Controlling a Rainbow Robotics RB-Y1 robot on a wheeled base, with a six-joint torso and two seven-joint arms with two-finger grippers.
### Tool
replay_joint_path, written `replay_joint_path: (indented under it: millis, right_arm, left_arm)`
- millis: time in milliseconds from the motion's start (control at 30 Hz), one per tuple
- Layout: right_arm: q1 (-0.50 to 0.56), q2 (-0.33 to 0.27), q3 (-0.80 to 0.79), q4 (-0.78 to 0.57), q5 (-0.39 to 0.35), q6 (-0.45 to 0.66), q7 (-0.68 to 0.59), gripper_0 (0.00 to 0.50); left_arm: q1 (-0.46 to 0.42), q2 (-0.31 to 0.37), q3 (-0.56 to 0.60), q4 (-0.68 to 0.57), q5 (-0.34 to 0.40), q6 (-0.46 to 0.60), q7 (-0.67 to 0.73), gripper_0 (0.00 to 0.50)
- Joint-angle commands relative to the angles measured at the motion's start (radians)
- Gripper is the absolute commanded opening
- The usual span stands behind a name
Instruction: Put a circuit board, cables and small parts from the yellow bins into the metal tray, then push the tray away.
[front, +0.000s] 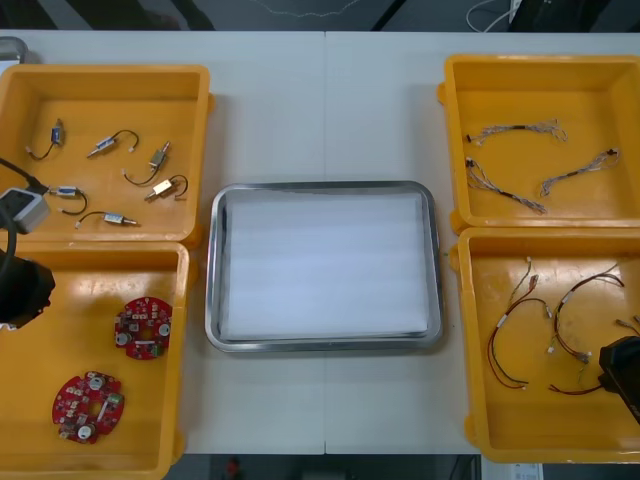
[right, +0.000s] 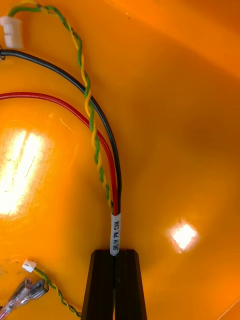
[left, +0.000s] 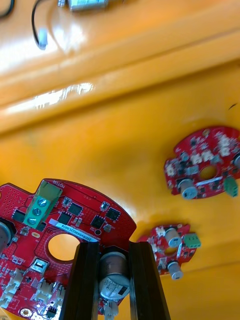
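Red round circuit board (left: 75, 215) held by left gripper (left: 114, 247), fingers clamped on its metal cylinder (left: 114, 280), over near-left yellow bin (left: 125, 160); right gripper (right: 115, 254) pinched shut on black, red and yellow cable bundle (right: 115, 235) in near-right yellow bin (right: 190, 125)

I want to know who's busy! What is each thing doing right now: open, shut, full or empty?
Left gripper: shut on a round red circuit board.
Right gripper: shut on a red, black and yellow-green cable bundle.
Shiny metal tray: empty, white inside.
Two other red boards: lying loose in their yellow bin.
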Motion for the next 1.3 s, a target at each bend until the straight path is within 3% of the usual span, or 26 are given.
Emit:
replay_joint_path:
  millis: [33,233,667,1067,1300]
  right_arm:
    - [0.029,0.010,0.007,0.024,-0.008,-0.011,-0.044,0.000]
    - [0.025,0.004,-0.056,-0.001,-0.073,0.006,-0.039,0.000]
    - [0.023,-0.102,-0.251,-0.154,-0.267,0.267,-0.034,0.000]
    - [-0.024,-0.230,-0.274,-0.320,-0.267,0.472,-0.031,0.000]
    - [-0.103,-0.341,-0.234,-0.391,-0.286,0.501,-0.005,0.000]
  left_arm:
    - [-0.092,0.070,-0.085,-0.049,0.017,0.010,0.128,0.000]
    - [-0.190,0.075,-0.213,-0.059,0.027,0.010,0.157,0.000]
    - [-0.402,0.027,-0.458,-0.057,0.047,0.010,0.228,0.000]
    - [-0.565,-0.108,-0.670,-0.023,0.020,0.010,0.406,0.000]
    - [-0.631,-0.215,-0.799,0.070,-0.092,0.010,0.455,0.000]
